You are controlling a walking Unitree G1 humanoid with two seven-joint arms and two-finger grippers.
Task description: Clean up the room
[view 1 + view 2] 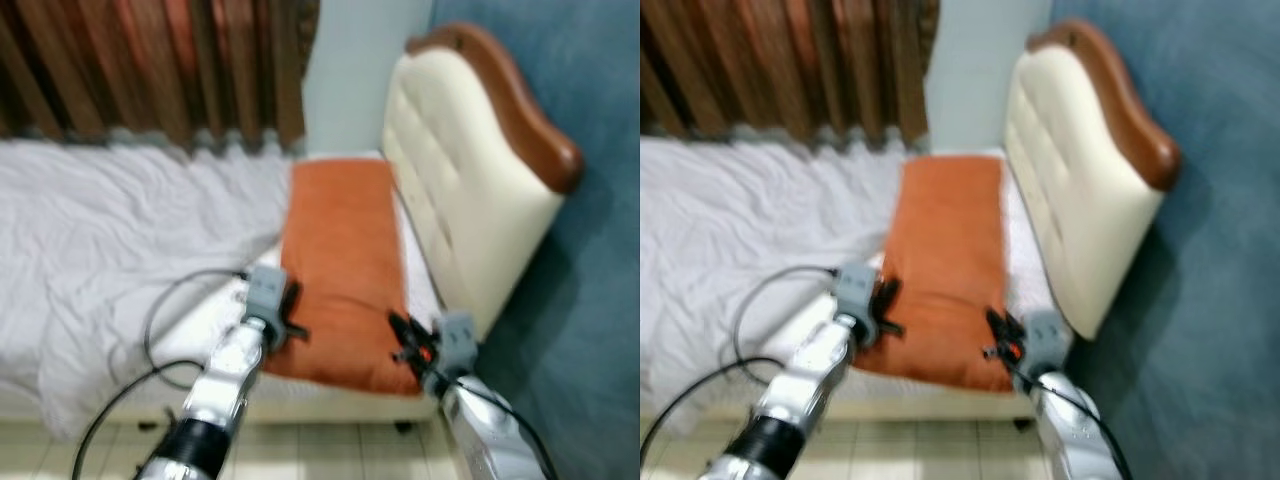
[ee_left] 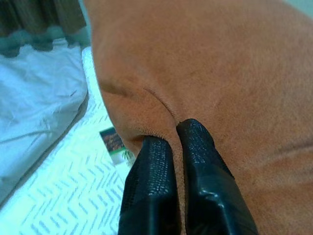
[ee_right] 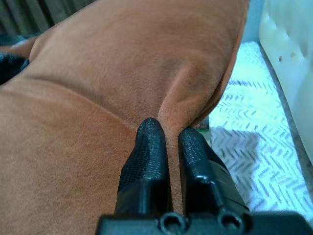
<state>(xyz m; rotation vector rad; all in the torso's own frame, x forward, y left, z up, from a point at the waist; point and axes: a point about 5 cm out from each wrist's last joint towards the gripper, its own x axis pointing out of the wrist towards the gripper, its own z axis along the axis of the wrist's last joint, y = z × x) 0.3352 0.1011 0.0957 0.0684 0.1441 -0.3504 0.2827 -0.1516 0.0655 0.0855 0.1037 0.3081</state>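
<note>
Left tool [image 2: 171, 142] and right tool [image 3: 166, 137] each pinching orange pillow [image 1: 345, 260] edge, above bed [image 1: 110, 230]

No readable text anywhere. Small printed label [image 2: 114, 145] lying on the patterned mattress [image 2: 63, 191] beside the orange pillow [image 2: 205, 73], dark picture and green band, lettering too blurred to read.

Pillow [image 1: 342, 262] held above bed [image 1: 120, 250], at its right end, beside headboard [image 1: 465, 190] on the right. Curtain [image 1: 150, 65] hung behind bed. Pillow's near corners are pinched by left gripper [image 1: 292, 318] and right gripper [image 1: 403, 336].
</note>
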